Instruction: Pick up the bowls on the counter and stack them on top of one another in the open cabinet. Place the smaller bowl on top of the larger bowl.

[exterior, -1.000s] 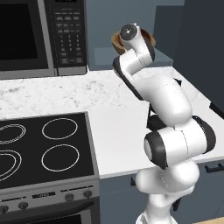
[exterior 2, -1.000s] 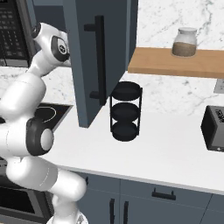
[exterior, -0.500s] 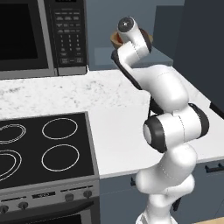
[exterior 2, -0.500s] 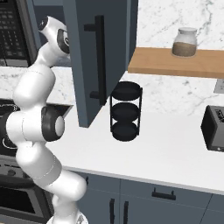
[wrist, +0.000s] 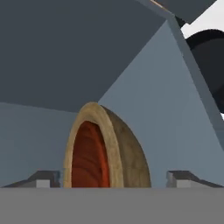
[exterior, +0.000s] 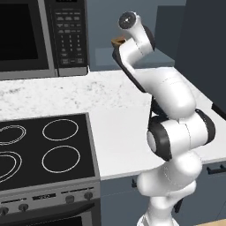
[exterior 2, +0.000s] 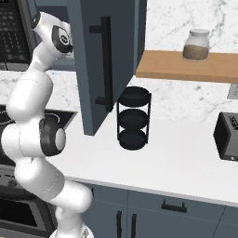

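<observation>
The hand view showed the tan bowl [wrist: 127, 153] with the red-brown bowl [wrist: 87, 157] nested inside it, both inside the cabinet [wrist: 166, 100]. The hand [wrist: 113, 178] was released, its fingertips [wrist: 41, 178] apart on either side of the bowls. From the left base view, only a tan sliver [exterior: 118, 41] peeked past the arm. The white speckled wall [exterior: 119, 110] ran behind the stovetop [exterior: 44, 150], under the microwave [exterior: 44, 35].
</observation>
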You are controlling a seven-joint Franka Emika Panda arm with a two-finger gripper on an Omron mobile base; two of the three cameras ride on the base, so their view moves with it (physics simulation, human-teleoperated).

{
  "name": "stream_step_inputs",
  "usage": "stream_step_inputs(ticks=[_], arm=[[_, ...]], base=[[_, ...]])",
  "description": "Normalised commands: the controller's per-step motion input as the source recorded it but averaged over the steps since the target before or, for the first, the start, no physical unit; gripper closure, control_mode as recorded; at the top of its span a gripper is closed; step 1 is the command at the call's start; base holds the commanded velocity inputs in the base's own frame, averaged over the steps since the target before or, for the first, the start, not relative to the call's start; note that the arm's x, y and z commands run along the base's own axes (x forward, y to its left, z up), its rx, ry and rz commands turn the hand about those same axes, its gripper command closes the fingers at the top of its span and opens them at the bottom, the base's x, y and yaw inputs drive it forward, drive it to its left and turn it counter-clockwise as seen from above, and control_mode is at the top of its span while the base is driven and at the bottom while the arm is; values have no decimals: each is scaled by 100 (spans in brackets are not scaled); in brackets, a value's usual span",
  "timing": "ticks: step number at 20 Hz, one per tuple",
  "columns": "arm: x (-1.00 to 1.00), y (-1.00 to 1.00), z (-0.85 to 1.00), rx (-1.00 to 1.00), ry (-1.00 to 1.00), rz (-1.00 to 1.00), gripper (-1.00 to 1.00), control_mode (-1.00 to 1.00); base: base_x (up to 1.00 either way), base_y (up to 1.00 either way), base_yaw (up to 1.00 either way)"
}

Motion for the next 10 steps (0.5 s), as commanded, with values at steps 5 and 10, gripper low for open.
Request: stream_step_inputs(ticks=[5, 10], arm=[[-100, 0, -31, 0, -7, 0, -100, -100], [-100, 0, -76, 3, 19, 0, -100, -100]], base=[[0, 0, 0], [0, 0, 0]])
